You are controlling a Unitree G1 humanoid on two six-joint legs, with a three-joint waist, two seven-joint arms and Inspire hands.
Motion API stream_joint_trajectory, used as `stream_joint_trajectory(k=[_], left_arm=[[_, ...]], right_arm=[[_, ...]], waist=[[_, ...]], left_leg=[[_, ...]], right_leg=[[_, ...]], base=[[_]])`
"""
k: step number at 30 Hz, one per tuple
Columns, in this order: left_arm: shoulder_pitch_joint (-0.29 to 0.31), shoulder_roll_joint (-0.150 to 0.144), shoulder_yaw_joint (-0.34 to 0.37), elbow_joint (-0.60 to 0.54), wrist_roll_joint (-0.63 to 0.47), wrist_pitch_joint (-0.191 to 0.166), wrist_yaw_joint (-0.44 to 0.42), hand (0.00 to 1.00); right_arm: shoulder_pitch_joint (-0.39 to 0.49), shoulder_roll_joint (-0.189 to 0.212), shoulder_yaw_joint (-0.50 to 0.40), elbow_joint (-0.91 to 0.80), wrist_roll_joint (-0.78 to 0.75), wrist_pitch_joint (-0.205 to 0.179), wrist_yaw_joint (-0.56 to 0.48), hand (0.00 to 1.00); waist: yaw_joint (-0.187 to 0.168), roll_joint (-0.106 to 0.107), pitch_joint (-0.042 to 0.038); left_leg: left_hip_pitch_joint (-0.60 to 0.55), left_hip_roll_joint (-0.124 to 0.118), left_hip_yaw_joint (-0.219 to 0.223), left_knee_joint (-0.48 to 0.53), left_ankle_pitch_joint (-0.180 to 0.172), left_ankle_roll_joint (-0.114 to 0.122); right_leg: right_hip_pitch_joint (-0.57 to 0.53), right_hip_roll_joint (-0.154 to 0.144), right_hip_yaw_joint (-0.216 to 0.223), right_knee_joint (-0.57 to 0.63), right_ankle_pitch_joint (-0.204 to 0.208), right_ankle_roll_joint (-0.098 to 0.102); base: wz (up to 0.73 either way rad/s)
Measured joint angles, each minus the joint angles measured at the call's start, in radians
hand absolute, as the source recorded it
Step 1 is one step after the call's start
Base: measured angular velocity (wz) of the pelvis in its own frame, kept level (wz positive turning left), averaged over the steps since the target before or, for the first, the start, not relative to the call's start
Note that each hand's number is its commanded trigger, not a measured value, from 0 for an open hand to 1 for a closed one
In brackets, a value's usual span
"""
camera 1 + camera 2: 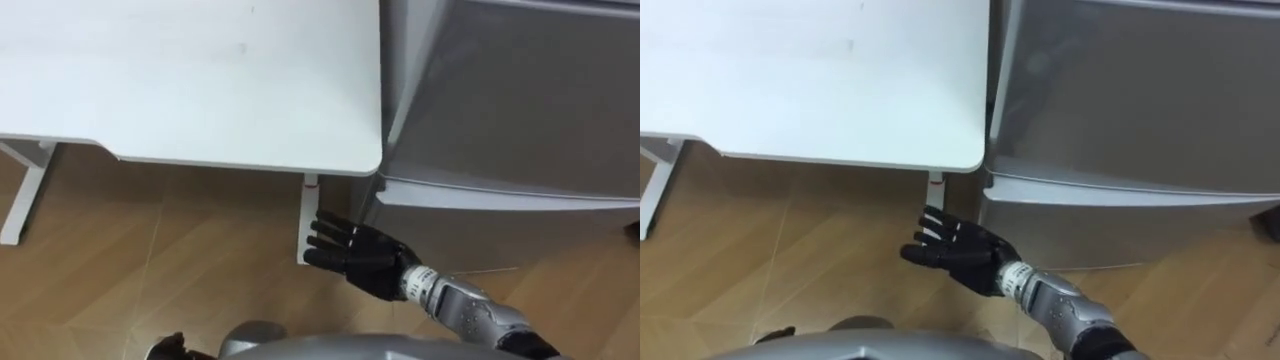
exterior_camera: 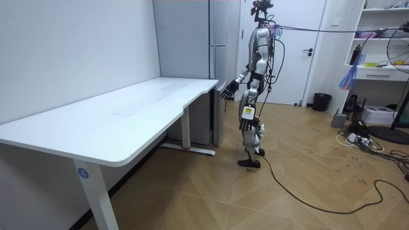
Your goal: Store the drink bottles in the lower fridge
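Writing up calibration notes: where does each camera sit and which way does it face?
Left eye view: on the robot's head, looking down at the desk corner, fridge and floor; open right hand by the fridge's lower door, left hand at the bottom edge.
Right eye view: beside it, same downward scene, right hand again.
Room view: standing off beyond the desk, facing along it to the fridge; whole robot standing there.
All three share desk, fridge and right hand.

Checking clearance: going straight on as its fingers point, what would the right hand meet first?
The right hand would probably meet the white table leg beside the fridge; depth unclear.
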State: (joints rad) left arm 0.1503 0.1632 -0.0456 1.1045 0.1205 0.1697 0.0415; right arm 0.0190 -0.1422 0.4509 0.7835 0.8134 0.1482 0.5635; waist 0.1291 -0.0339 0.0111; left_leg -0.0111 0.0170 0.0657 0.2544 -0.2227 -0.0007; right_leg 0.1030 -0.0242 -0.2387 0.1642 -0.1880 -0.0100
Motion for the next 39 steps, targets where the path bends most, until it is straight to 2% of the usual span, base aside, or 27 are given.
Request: stream_joint_trajectory(k=[4, 14, 21, 27, 32, 39], left_arm=[[0.001, -0.007, -0.016, -0.009, 0.000, 0.001, 0.021, 0.00], [-0.001, -0.013, -0.036, -0.009, 0.000, 0.005, 0.044, 0.00], [-0.001, -0.013, -0.036, -0.009, -0.004, 0.006, 0.042, 0.00], [-0.001, -0.013, -0.036, -0.007, -0.010, 0.006, 0.038, 0.00], [-0.003, -0.010, -0.037, -0.007, -0.010, 0.004, 0.032, 0.00], [0.040, 0.003, -0.036, -0.019, 0.002, 0.006, 0.015, 0.00]], right_arm=[[0.006, -0.014, -0.001, 0.018, -0.002, 0.007, 0.005, 0.00], [0.013, -0.016, -0.001, 0.031, -0.004, 0.022, 0.006, 0.00], [0.013, -0.016, -0.002, 0.064, -0.012, 0.022, 0.007, 0.00], [0.017, -0.027, -0.003, 0.073, -0.011, 0.025, 0.007, 0.00], [0.017, -0.033, -0.003, 0.074, -0.011, 0.025, 0.005, 0.00], [0.020, -0.031, -0.045, 0.162, -0.010, 0.026, -0.017, 0.00]], waist=[[0.001, 0.005, -0.0012], [0.001, 0.011, -0.0073], [0.001, 0.011, -0.0082], [-0.012, 0.007, -0.0098], [-0.017, 0.002, -0.0073], [-0.017, -0.011, -0.0048]], left_leg=[[0.000, 0.000, -0.002, 0.000, 0.000, 0.000], [0.004, 0.000, 0.000, 0.004, 0.001, 0.001], [0.006, 0.000, 0.000, 0.006, 0.005, 0.001], [0.008, -0.002, -0.013, 0.008, 0.005, 0.001], [0.006, -0.003, -0.015, 0.013, 0.005, 0.001], [0.023, -0.007, -0.014, 0.012, 0.004, 0.003]], right_leg=[[0.002, -0.001, -0.012, 0.000, 0.000, 0.000], [0.010, -0.001, -0.012, 0.000, 0.000, 0.000], [0.013, -0.001, -0.008, 0.001, 0.000, 0.000], [0.018, -0.001, -0.008, 0.000, 0.000, 0.000], [0.022, -0.001, -0.010, 0.001, 0.000, 0.000], [0.046, -0.003, -0.009, -0.014, 0.000, 0.001]], base=[[0.01], [0.00], [0.00], [0.03], [0.02], [0.00]])
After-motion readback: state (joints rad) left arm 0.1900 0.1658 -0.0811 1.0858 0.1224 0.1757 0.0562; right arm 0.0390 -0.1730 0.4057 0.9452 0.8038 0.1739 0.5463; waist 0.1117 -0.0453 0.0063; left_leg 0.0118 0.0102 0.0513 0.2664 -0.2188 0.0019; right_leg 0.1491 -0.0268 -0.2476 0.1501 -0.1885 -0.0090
